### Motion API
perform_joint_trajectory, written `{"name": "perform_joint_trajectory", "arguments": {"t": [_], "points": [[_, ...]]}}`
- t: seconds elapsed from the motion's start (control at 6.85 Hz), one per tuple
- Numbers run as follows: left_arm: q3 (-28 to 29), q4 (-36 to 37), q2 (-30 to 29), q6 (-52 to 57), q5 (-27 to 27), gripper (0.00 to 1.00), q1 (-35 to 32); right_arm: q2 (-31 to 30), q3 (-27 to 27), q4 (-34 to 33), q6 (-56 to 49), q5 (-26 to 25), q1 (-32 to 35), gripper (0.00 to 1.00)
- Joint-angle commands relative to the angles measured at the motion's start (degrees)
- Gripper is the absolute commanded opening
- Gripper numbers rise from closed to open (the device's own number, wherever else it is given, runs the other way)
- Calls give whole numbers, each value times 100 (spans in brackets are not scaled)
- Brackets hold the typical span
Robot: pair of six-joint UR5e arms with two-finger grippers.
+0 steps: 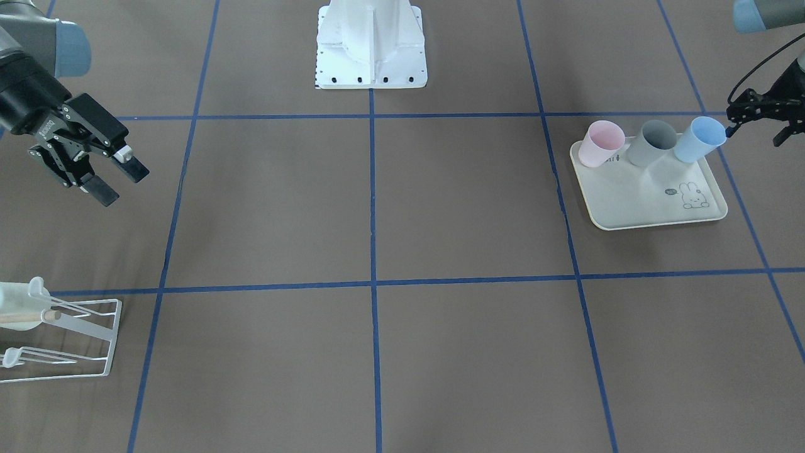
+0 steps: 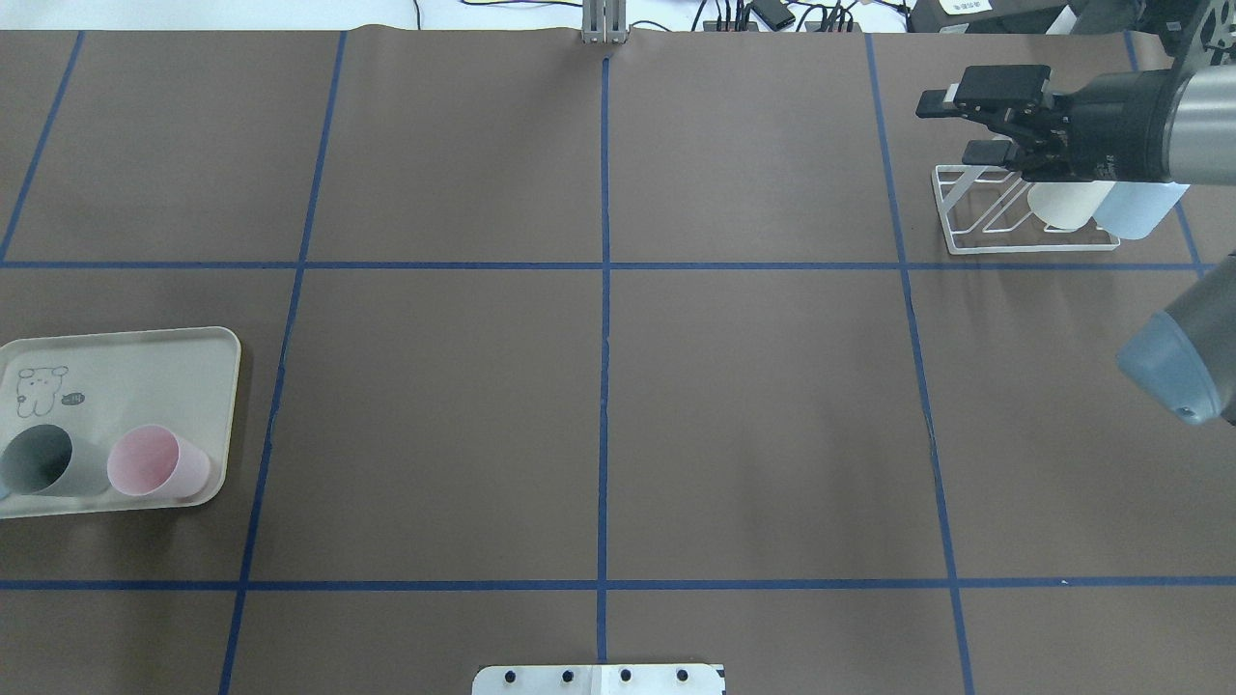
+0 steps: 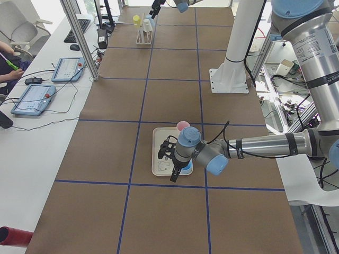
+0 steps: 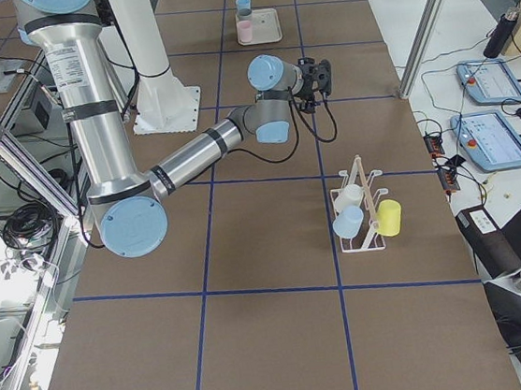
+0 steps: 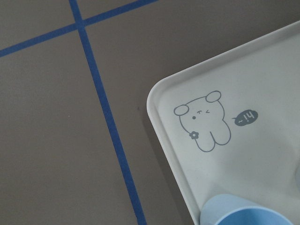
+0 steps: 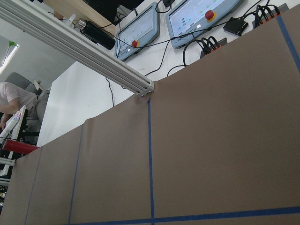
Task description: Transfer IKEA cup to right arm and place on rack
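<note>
Three cups stand along the back of the cream rabbit-print tray (image 1: 641, 201): pink (image 1: 600, 145), grey (image 1: 653, 143) and light blue (image 1: 699, 139). My left gripper (image 1: 755, 132) hangs at the blue cup's rim, jaws apart, one fingertip touching or nearly touching the rim. The left wrist view shows the blue cup, the tray with its rabbit print and the taped mat. My right gripper (image 1: 113, 176) is open and empty, raised above the table near the white wire rack (image 1: 82, 340). Seen from overhead, the right gripper (image 2: 951, 125) hovers over the rack (image 2: 1014, 217).
The rack holds a white cup (image 2: 1062, 203), a blue one (image 2: 1139, 208) and a yellow one (image 4: 390, 218). The robot's white base (image 1: 371, 50) stands at mid-table. Blue tape lines grid the brown mat. Control tablets (image 3: 32, 98) and a person's arm (image 3: 10, 74) are beside the table.
</note>
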Motion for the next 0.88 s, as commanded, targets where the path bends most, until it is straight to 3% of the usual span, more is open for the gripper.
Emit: {"name": "perform_joint_trajectory", "arguments": {"t": [0.0,0.58,0.73], "points": [[40,3,-9,-1,-4,100,79,0,0,0,17,8,-97,100],[48,-5,-9,-1,-65,100,413,-17,0,9,62,8,-106,100],[66,-5,-18,-1,-205,93,414,-43,26,9,62,8,-106,100]]}}
